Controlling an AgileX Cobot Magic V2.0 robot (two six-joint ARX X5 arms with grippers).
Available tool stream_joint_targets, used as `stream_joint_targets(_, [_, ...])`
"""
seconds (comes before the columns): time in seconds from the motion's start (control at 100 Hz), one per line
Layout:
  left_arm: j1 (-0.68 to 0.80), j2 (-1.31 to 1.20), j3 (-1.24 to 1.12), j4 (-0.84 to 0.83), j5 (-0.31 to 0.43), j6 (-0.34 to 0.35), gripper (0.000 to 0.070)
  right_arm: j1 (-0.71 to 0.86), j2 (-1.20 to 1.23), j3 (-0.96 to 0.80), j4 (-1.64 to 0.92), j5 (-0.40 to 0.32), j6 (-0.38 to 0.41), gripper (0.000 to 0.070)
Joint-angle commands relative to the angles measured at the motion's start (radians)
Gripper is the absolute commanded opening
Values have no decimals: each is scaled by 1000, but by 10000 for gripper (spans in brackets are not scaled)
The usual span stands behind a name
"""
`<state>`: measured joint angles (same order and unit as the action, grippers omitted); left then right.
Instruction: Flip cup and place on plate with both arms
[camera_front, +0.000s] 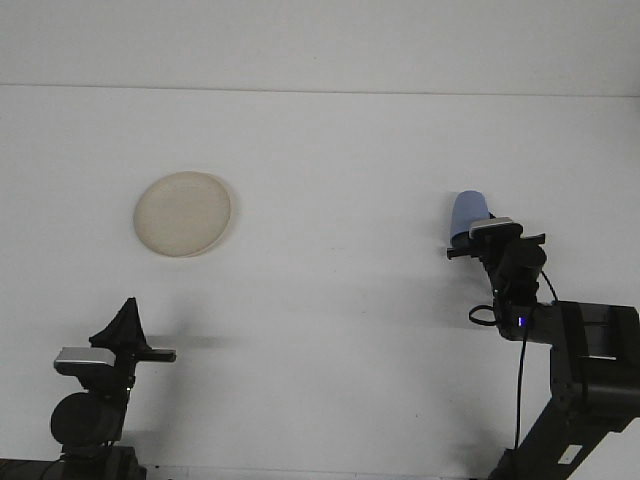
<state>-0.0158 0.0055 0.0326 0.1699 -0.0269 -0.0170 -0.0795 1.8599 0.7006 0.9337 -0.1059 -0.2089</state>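
A light blue cup (467, 210) lies on its side on the white table at the right. My right gripper (472, 240) is at the cup's near side, and its wrist and camera hide the cup's near half. Whether it holds the cup is hidden. A round cream plate (183, 214) lies flat at the left, far from the cup. My left gripper (128, 315) rests low at the front left, pointing up, shut and holding nothing, well in front of the plate.
The white table (330, 170) runs back to a far edge near the top of the view. The right arm's base and cable (585, 370) fill the bottom right corner.
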Motion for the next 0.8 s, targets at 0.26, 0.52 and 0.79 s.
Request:
stream_joint_targets(0.26, [0,-2,-18,11,-3,-2,14,3,-150,13,-185,-4,157,2])
stream_joint_targets(0.52, [0,-2,-18,11,-2,-2,14,12,-543,14,-576,-84,336,2])
stream_joint_targets(0.79, [0,-2,-18,11,-2,-2,14,101,-853,116,-1033,-143,403,2])
